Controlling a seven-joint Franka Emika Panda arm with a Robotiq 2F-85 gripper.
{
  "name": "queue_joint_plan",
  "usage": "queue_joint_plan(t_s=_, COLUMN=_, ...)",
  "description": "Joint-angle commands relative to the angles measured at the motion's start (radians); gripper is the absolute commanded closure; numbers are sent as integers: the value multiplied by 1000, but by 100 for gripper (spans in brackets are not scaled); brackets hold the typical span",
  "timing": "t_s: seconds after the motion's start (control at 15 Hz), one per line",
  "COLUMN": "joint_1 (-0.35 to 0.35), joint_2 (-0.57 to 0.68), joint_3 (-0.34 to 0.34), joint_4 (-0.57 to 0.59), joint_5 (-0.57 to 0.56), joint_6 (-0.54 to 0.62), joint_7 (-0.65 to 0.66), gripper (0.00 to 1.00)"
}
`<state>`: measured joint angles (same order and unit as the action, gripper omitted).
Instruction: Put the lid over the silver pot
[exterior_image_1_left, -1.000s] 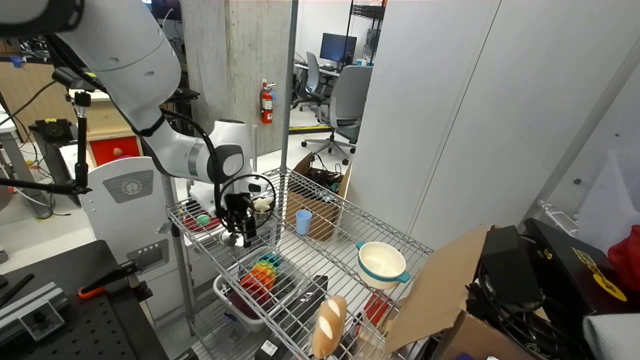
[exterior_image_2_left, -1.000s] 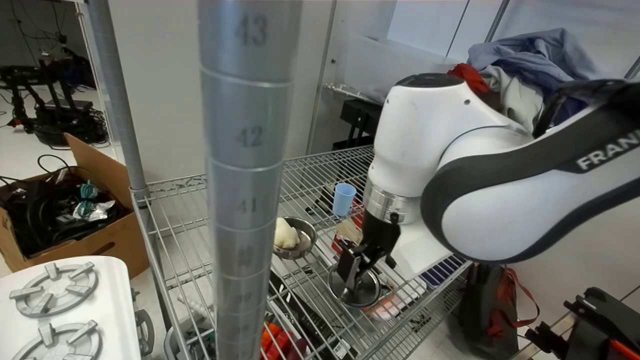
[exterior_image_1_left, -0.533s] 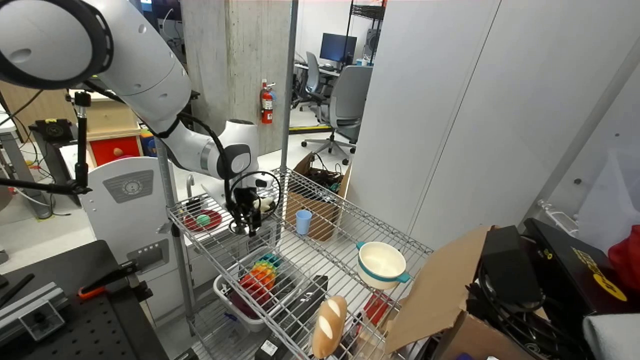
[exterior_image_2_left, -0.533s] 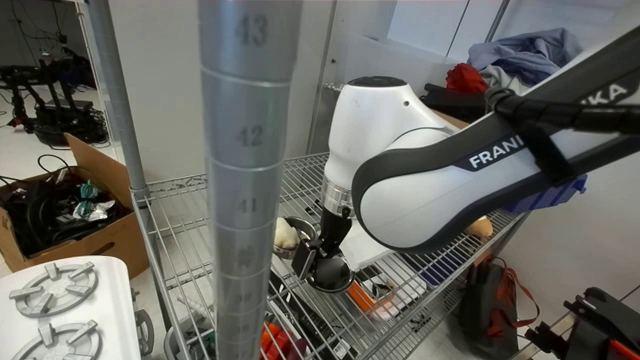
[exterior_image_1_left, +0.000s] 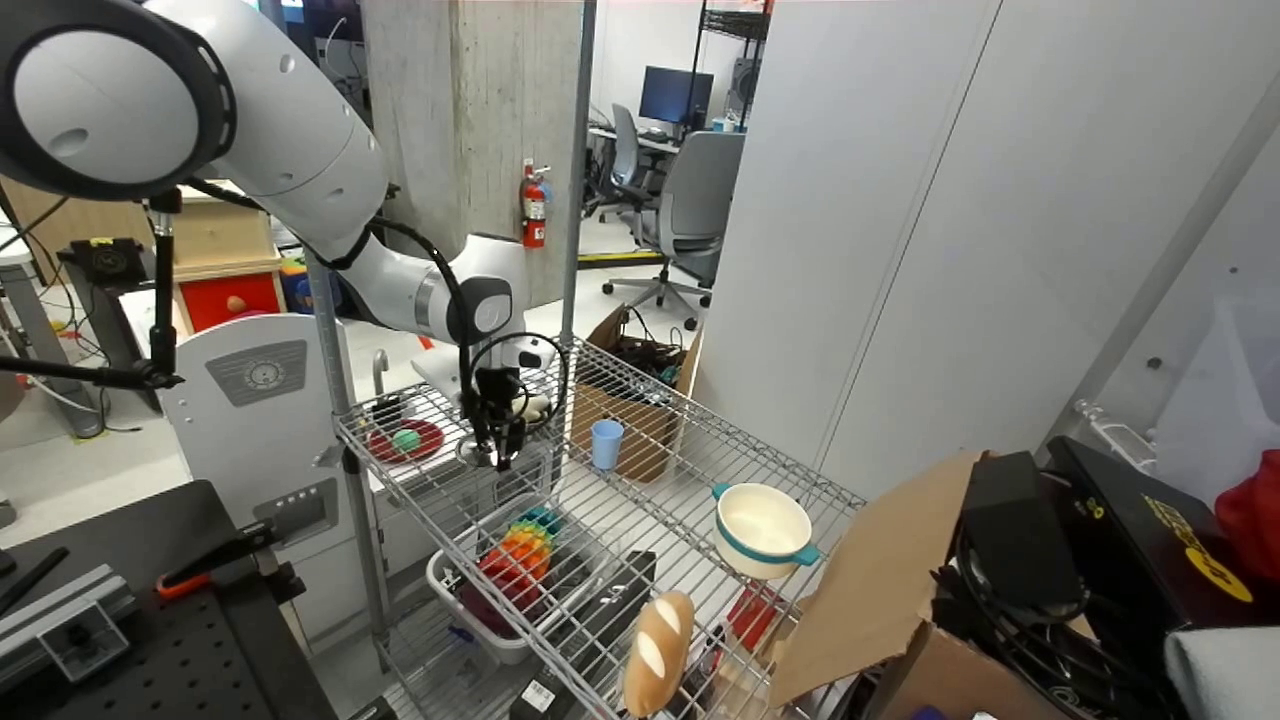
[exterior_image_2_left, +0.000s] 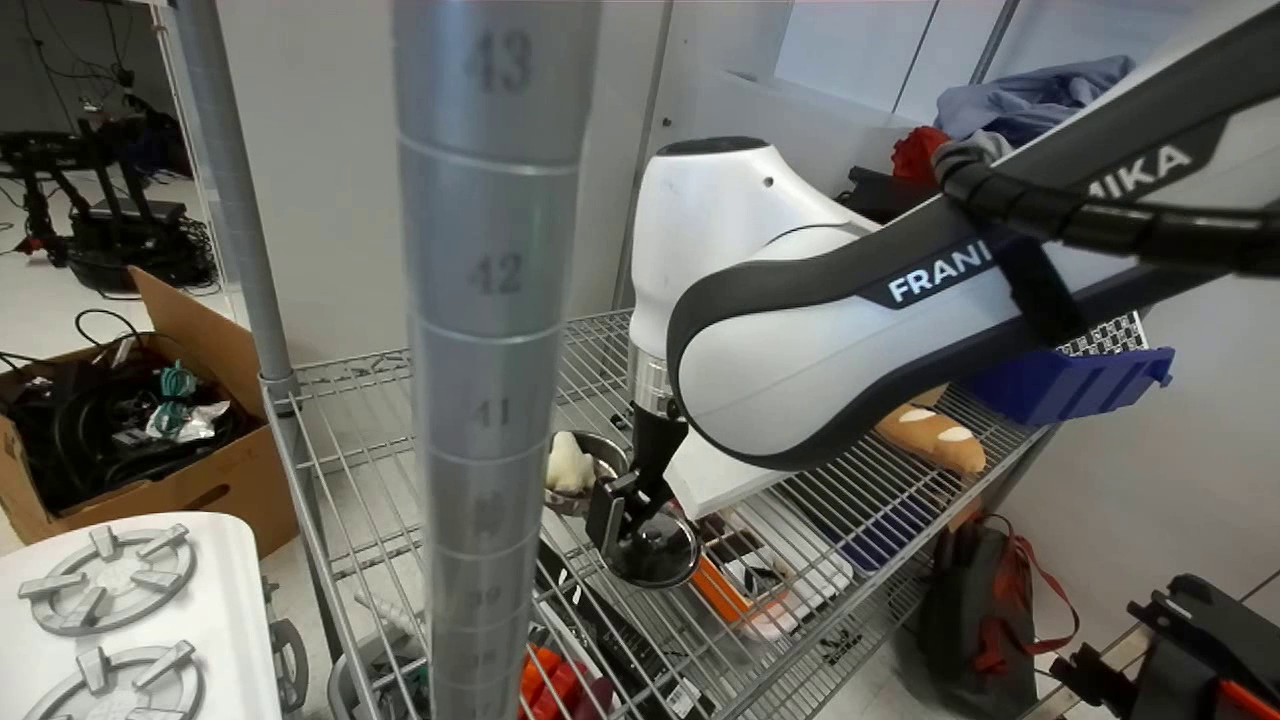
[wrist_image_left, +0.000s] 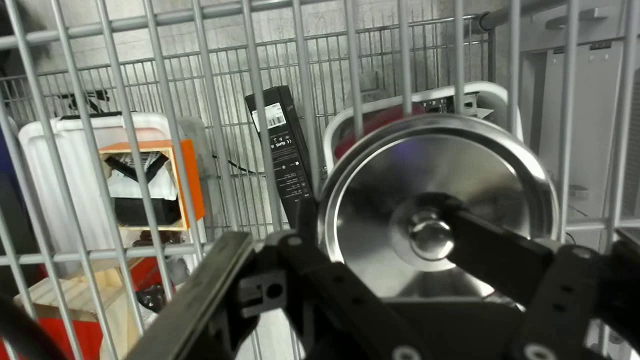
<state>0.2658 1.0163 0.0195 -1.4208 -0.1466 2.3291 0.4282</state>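
Observation:
The lid (wrist_image_left: 475, 155), round and shiny with a ball knob (wrist_image_left: 432, 237), lies level over the wire rack in the wrist view. My gripper (wrist_image_left: 374, 206) reaches over it with its fingers apart. One black finger (wrist_image_left: 495, 245) is right at the knob's side; the opposite finger (wrist_image_left: 307, 220) stands well clear of it. An exterior view shows the lid (exterior_image_2_left: 668, 545) beside the silver pot (exterior_image_2_left: 608, 462), which has a pale lump inside, and my gripper (exterior_image_2_left: 622, 525) by the lid's edge. In another exterior view my gripper (exterior_image_1_left: 495, 440) hides most of that pot.
A grey post (exterior_image_2_left: 495, 360) stands in front of the rack. On the rack are a blue cup (exterior_image_1_left: 606, 444), a cream pot with teal handles (exterior_image_1_left: 765, 525), a toy bread loaf (exterior_image_1_left: 660, 650) and a red plate (exterior_image_1_left: 405, 440). Below sits a bin (exterior_image_1_left: 500, 640).
The lid and my gripper have shifted together toward the silver pot, mostly in the earlier half second. Since then the lid has barely moved while the upper arm has swung on a little.

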Motion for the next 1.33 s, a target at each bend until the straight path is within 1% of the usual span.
queue_joint_plan(t_s=0.0, joint_1=41, joint_2=51, joint_3=-17, joint_4=73, joint_5=22, joint_6=-56, joint_7=-12, gripper=59)
queue_joint_plan(t_s=0.27, joint_1=57, joint_2=36, joint_3=-21, joint_4=78, joint_5=16, joint_6=-95, joint_7=-19, gripper=59)
queue_joint_plan(t_s=0.73, joint_1=68, joint_2=-69, joint_3=-10, joint_4=12, joint_5=13, joint_6=-119, joint_7=-47, gripper=59)
queue_joint_plan(t_s=1.0, joint_1=103, joint_2=-71, joint_3=-29, joint_4=79, joint_5=0, joint_6=-172, joint_7=-11, gripper=59)
queue_joint_plan(t_s=1.27, joint_1=90, joint_2=-39, joint_3=-46, joint_4=140, joint_5=1, joint_6=-212, joint_7=5, gripper=59)
